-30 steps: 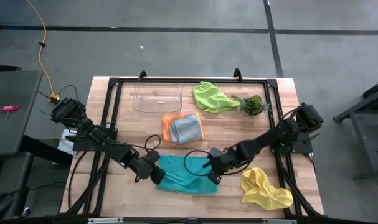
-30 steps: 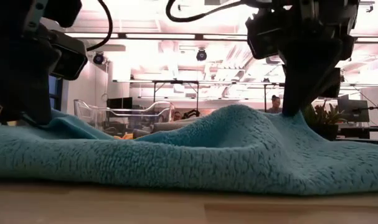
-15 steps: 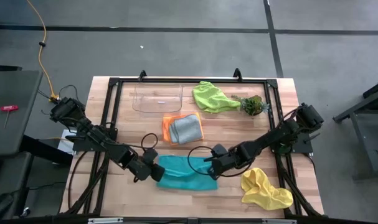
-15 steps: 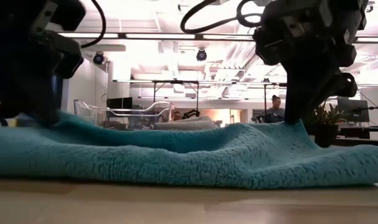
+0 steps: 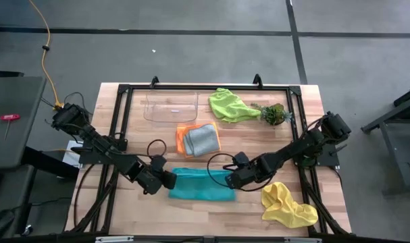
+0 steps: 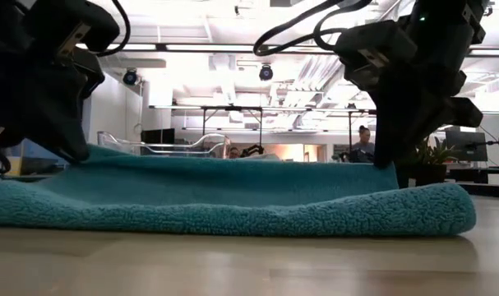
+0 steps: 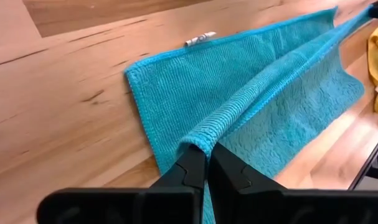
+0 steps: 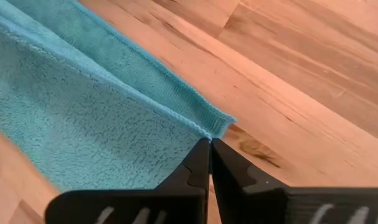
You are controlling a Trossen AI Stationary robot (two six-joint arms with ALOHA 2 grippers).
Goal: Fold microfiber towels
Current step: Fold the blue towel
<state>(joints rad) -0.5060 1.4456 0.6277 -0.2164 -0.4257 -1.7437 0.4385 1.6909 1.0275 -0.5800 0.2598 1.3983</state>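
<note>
Teal towel point(image 5: 202, 184), half-folded, edge lifted

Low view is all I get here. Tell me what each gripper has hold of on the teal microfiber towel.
Observer: The left gripper is shut on a corner of the teal microfiber towel, lifted off the wooden table.
Operator: Now the right one.
Observer: The right gripper is shut on the opposite corner of the same edge.
Operator: Say what else lies near.
Observer: A crumpled yellow towel lies beside the right arm, towards the table's front edge.
</note>
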